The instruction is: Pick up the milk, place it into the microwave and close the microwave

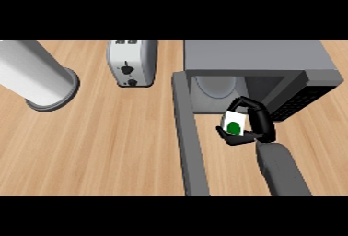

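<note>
Milk [234, 123] sits upright in my right hand [253, 125], fingers and thumb curled round the carton, held just outside the open mouth of the microwave [258, 57] in the head view. From there the cavity lies straight ahead, beyond the hand, with the open door [189, 138] swung out to its left. My left hand isn't visible, so I judge the right must carry it in.

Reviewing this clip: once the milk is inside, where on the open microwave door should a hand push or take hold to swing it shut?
Judging by its pose, take the microwave door near its free end, toward the view's lower edge, coming from the left. It hinges at the microwave.
</note>
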